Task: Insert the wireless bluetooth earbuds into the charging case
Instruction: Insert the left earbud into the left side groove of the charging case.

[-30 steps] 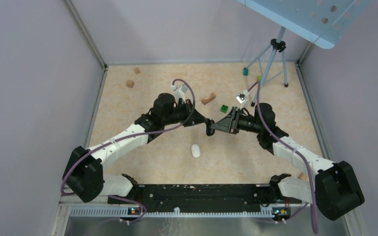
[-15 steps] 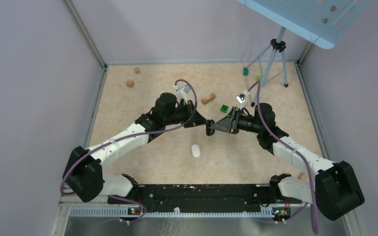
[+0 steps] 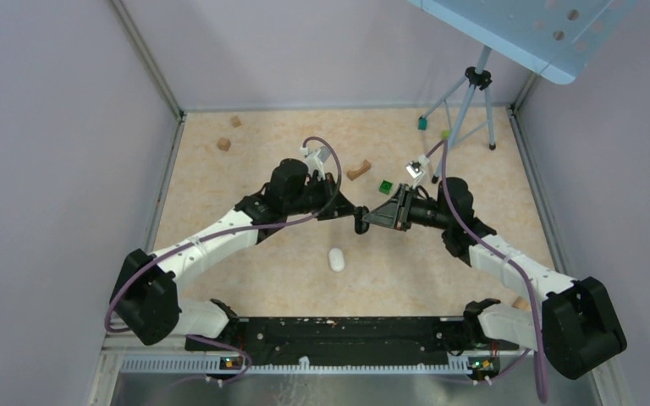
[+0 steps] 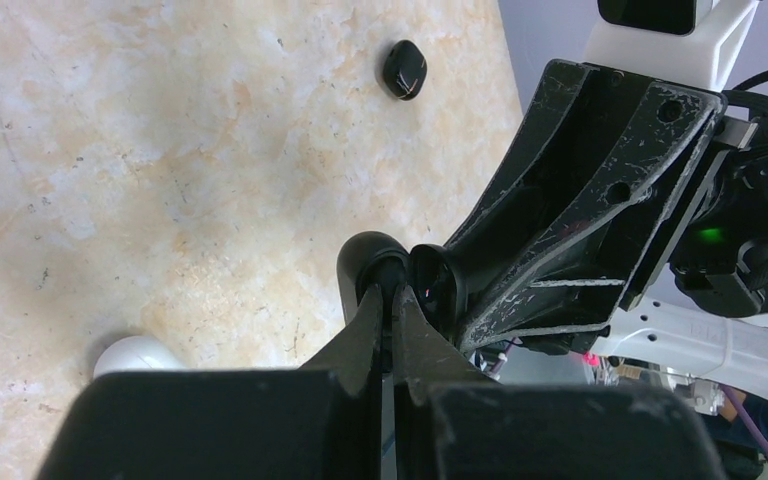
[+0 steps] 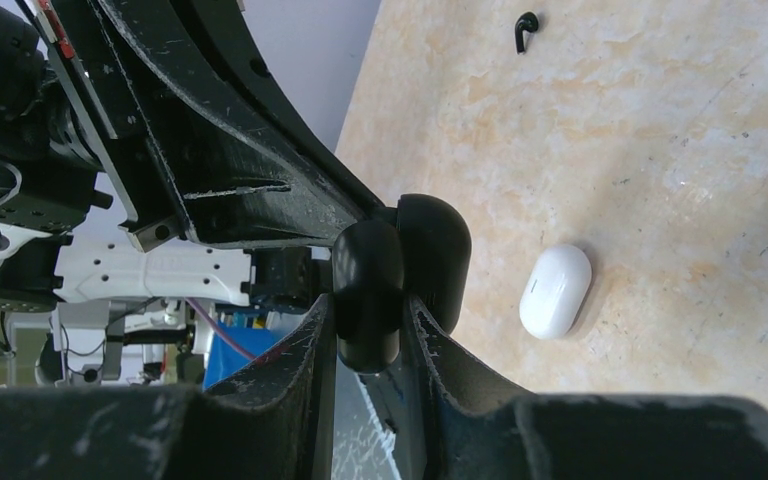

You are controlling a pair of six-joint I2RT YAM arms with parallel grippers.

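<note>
Viewing from above, left gripper (image 3: 349, 214) and right gripper (image 3: 364, 222) meet mid-air over the table (image 3: 220, 194). Left wrist: left gripper clenched shut, tips against the black case (image 4: 365, 262). Right wrist: right gripper clamps that case; the earbud (image 5: 527, 30) lies well apart. Likely risk: an uneven pull dislodges the case.

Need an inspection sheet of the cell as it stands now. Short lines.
surface: beige speckled table, no spills seen
job's things: black charging case held above the table; black earbud loose on the table
clutter: white oval case, wooden blocks, green cube
grippers: right gripper clamped on the black charging case; left gripper shut, tips at the case, what it pinches unclear
cables: purple cables run along both arms, no snag seen
surroundings: tripod at the far right, plain walls
</note>
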